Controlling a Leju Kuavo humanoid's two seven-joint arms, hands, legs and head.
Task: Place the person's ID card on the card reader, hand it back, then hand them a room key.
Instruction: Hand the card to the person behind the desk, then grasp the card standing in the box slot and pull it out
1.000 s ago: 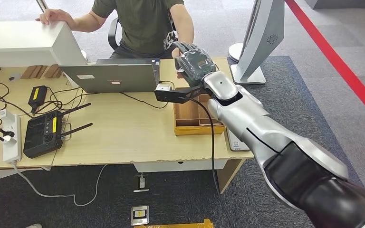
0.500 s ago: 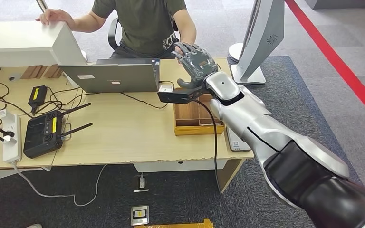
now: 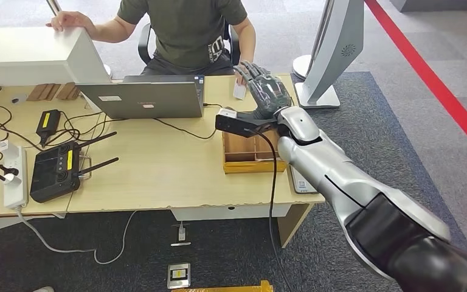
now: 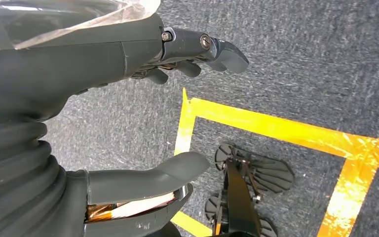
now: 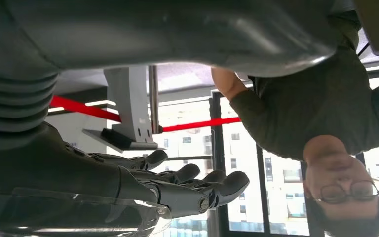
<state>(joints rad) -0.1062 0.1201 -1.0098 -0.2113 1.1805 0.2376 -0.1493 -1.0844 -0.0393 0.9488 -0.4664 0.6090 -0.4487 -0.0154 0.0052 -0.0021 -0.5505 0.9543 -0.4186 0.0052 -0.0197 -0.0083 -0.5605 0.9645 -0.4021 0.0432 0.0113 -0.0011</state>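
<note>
Over the far edge of the light wooden desk (image 3: 158,176), the right hand (image 3: 266,92) is raised with fingers spread, holding nothing. Small white card (image 3: 239,90) sits just beside its fingertips, in the person's hand (image 3: 241,71). Left hand (image 4: 128,113) hangs over the grey carpet (image 4: 301,64), fingers apart, empty. No writing is legible on the card.

Bright, even, sharp (backlit windows)

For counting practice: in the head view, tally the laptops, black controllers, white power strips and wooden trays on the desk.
Laptop: 1
Black controller: 1
White power strip: 1
Wooden tray: 1
Total: 4
</note>
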